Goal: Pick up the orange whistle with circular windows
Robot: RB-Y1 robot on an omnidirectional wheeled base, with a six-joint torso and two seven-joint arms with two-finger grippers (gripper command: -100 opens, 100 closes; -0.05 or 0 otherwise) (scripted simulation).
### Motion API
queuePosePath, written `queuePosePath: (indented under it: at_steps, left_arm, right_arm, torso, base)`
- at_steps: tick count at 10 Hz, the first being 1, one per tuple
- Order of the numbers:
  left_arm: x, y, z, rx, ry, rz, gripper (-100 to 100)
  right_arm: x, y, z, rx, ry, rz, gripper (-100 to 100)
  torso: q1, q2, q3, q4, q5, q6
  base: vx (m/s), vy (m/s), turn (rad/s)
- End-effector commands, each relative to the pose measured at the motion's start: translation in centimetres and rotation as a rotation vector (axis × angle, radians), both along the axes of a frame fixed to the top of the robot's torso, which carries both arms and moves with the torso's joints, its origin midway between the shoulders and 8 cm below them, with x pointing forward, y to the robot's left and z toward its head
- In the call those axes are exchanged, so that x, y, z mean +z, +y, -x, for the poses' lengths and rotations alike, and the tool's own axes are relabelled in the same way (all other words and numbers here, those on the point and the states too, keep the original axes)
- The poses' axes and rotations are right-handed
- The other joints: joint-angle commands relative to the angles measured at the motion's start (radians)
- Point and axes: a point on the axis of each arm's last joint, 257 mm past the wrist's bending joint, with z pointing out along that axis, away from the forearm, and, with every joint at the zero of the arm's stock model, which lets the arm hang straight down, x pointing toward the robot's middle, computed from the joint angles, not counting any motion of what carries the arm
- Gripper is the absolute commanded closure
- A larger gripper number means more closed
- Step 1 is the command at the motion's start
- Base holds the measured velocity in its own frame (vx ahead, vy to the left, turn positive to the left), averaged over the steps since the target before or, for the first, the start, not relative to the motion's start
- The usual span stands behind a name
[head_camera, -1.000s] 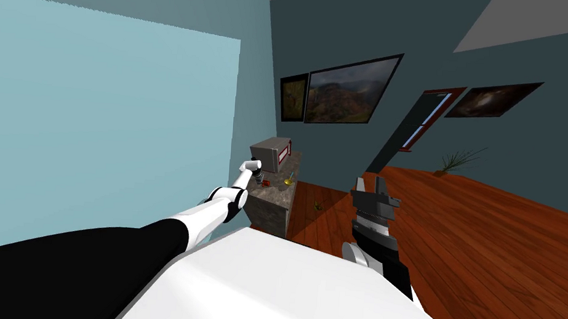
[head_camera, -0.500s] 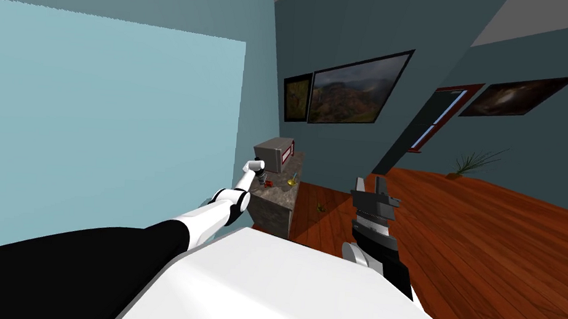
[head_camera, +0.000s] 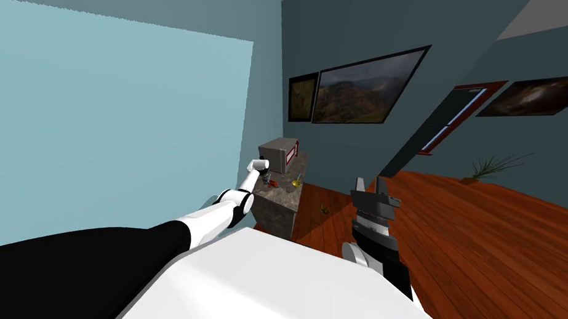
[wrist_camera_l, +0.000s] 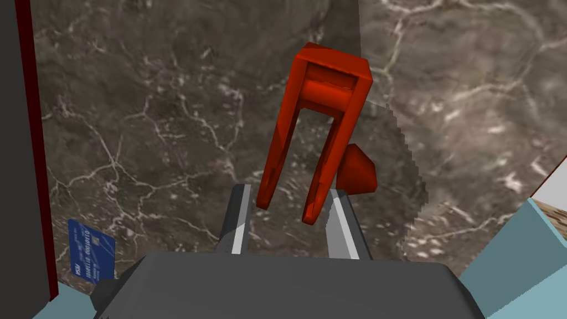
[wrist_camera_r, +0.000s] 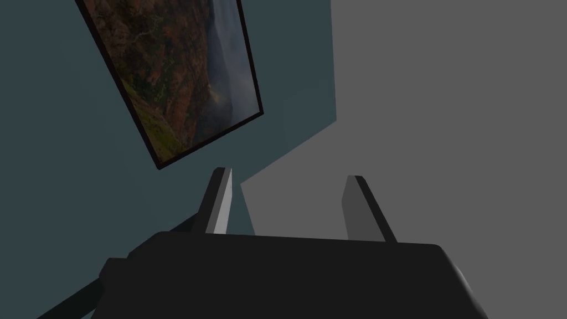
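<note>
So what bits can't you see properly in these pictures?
- Circular windows on the orange-red forked whistle in the left pincer: left wrist view, none on the sides facing it.
- Blue card: left wrist view, white print too small to read.
- Dark box with a red edge: left wrist view, cut off by the picture's edge.
- Small yellow thing on the brown marbled counter: head view, too small to name.

A brown stone counter (head_camera: pixel 278 213) sits mid-frame in the head view. On it are a grey box (head_camera: pixel 277 154), a yellow thing (head_camera: pixel 297 182), a blue card (wrist_camera_l: pixel 91 256) and a red whistle (wrist_camera_l: pixel 331 77) (touching or lifted, I cannot tell).
</note>
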Motion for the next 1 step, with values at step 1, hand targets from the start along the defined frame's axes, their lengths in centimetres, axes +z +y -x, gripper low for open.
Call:
queuePosePath:
  at_steps: [1]
  left_arm:
    - [0.0, 0.0, 0.0, 0.0, 0.0, 0.0, 0]
  right_arm:
    - [0.0, 0.0, 0.0, 0.0, 0.0, 0.0, 0]
  torso:
    - [0.0, 0.0, 0.0, 0.0, 0.0, 0.0]
  base:
    - [0.0, 0.0, 0.0]
